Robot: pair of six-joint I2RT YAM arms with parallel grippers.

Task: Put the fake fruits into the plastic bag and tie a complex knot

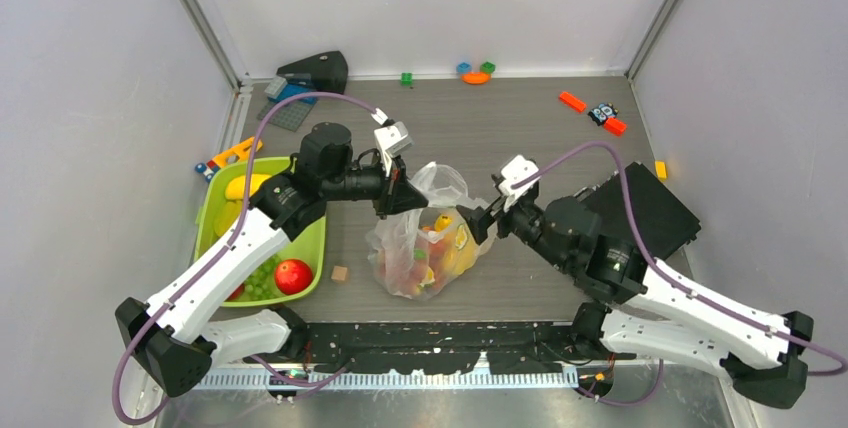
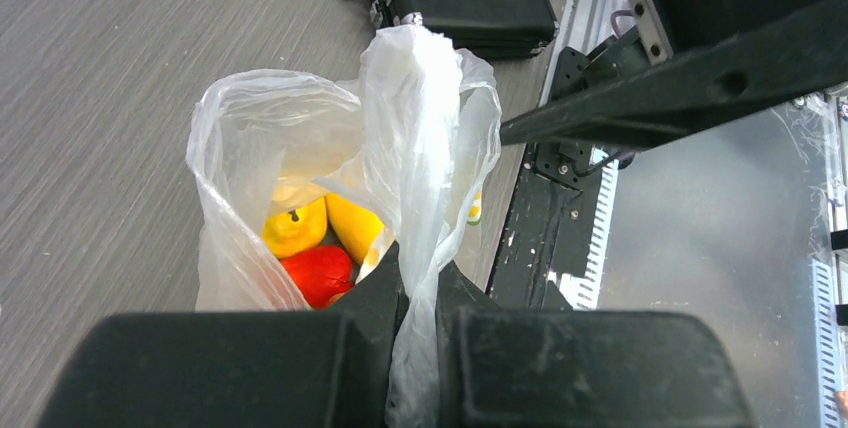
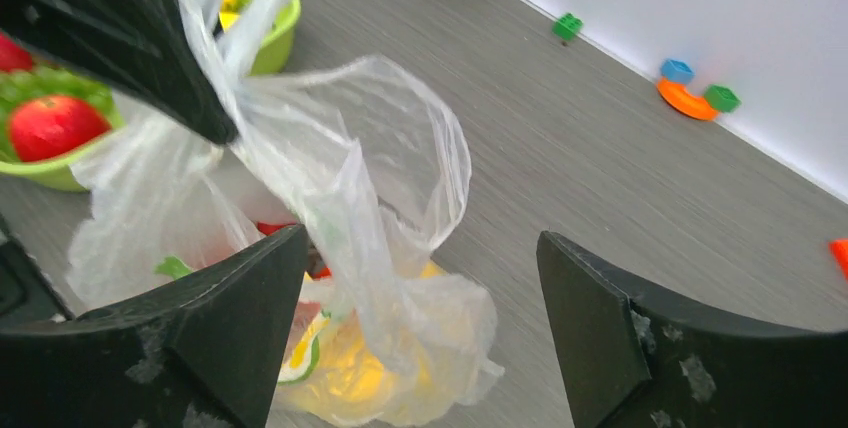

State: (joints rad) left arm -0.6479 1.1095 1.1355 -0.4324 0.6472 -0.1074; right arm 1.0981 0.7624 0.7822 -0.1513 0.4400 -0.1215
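Grey table (image 1: 540, 138) is bearing the plastic bag (image 1: 425, 253) at its middle. One handle loop (image 2: 420, 98) is being pinched upward by the left gripper (image 2: 420, 283), apparently to hold the mouth open. The right gripper (image 1: 480, 221) is being held spread beside it. Fake fruits (image 2: 318, 273) are lying inside, others in the green tray (image 1: 312, 238).

My right gripper (image 3: 418, 240) stood with its jaws wide apart. The plastic bag (image 3: 330, 168) bunched against the finger on the view's left. Its film ran up to the left gripper (image 3: 200, 108). Fake fruits (image 3: 345, 378) showed yellow through the plastic. Behind, a red apple (image 3: 50, 123) lay in the green tray (image 3: 280, 33).
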